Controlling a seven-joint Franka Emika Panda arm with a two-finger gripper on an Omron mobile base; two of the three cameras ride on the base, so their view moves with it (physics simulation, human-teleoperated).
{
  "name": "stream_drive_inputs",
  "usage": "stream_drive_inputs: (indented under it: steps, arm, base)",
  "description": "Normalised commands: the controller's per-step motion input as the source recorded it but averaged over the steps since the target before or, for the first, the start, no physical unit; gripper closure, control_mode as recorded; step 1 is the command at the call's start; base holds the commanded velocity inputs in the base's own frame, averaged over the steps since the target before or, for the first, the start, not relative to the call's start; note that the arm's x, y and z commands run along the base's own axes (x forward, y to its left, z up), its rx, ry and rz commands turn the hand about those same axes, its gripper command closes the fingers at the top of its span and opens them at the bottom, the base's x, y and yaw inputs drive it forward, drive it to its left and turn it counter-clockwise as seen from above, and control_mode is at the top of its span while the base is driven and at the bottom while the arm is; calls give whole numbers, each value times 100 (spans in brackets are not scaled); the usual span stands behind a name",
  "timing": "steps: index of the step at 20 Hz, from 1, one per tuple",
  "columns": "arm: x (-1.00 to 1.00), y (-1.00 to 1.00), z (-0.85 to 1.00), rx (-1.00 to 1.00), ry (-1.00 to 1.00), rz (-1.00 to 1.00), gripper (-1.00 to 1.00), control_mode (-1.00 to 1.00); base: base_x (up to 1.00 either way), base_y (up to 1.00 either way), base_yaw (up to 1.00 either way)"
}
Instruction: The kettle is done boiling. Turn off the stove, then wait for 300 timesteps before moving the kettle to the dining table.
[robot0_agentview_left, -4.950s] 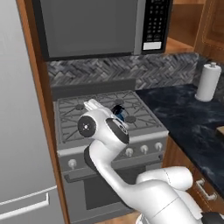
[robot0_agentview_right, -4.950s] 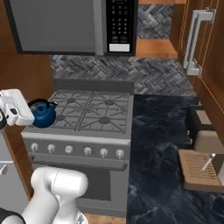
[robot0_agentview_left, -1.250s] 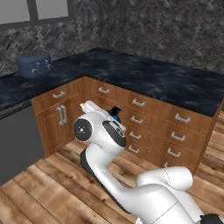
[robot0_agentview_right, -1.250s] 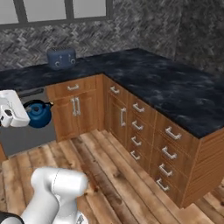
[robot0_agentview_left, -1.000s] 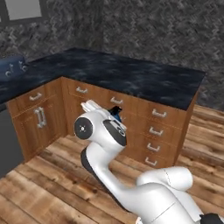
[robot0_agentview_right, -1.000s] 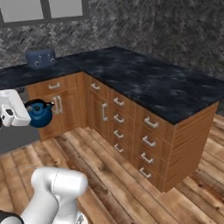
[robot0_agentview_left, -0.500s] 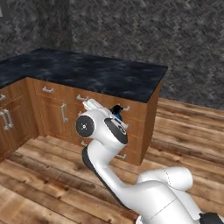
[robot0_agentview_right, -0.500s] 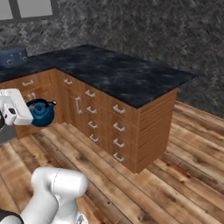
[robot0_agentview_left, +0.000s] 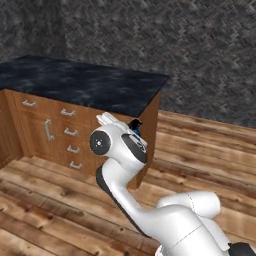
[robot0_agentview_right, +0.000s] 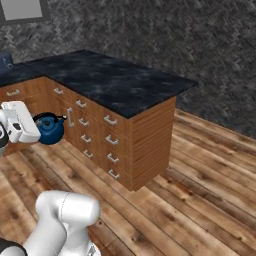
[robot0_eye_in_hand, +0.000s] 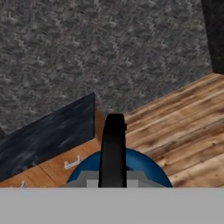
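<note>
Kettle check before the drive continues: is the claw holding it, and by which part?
Yes. The claw is shut on the kettle, holding it by its black arched handle.

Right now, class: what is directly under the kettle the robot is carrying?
The kettle hangs from the shut tool above the wooden floor, beside the counter's drawers. The floor right beneath it is hidden by the kettle.

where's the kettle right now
In the right base view the kettle hangs off the floor at far left, held by the gripper by its handle, in front of the wood drawers.
</note>
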Motion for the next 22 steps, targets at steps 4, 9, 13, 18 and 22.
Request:
stream_drive_inputs:
  steps: [4, 9, 13, 18, 22]
  arm:
    - [0, 0, 0, 0, 0, 0, 100, 100]
    - [0, 0, 0, 0, 0, 0, 100, 100]
    - [0, 0, 0, 0, 0, 0, 100, 100]
    - [0, 0, 0, 0, 0, 0, 100, 100]
    - [0, 0, 0, 0, 0, 0, 100, 100]
  base:
    - [0, -76, 0]
    - [2, -73, 0]
    - [4, -70, 0]
    - [24, -51, 4]
    - [44, -36, 6]
